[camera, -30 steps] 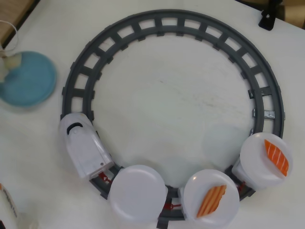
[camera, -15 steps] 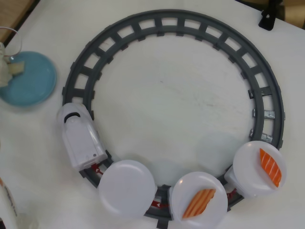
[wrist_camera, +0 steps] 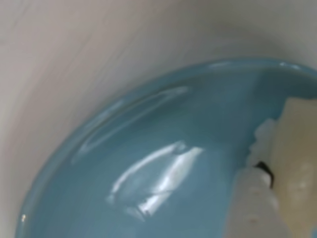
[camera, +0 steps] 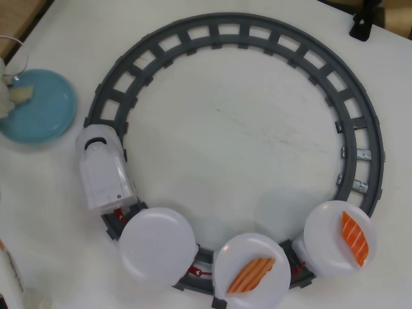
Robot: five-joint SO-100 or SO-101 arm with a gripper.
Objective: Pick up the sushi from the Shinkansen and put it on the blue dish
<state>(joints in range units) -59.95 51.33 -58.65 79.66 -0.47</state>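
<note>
1. Sushi: pale cream block, at the upper left of the overhead view, over the upper left part of the blue dish. The wrist view shows it at the right edge, against the dish's inner surface; whether it rests there cannot be told.
2. Fingers: pale tips only, at the far left edge of the overhead view, touching the sushi. In the wrist view one pale finger lies beside the block at lower right. Whether they clamp the block or stand apart cannot be told.
3. Shinkansen: overhead view only, on the left arc of the grey track, nose toward the top.
4. White plates, overhead view only, along the lower arc: first bare; second carrying an orange-and-white striped piece; third carrying a bright orange piece.
5. Bench: white surface.
</note>
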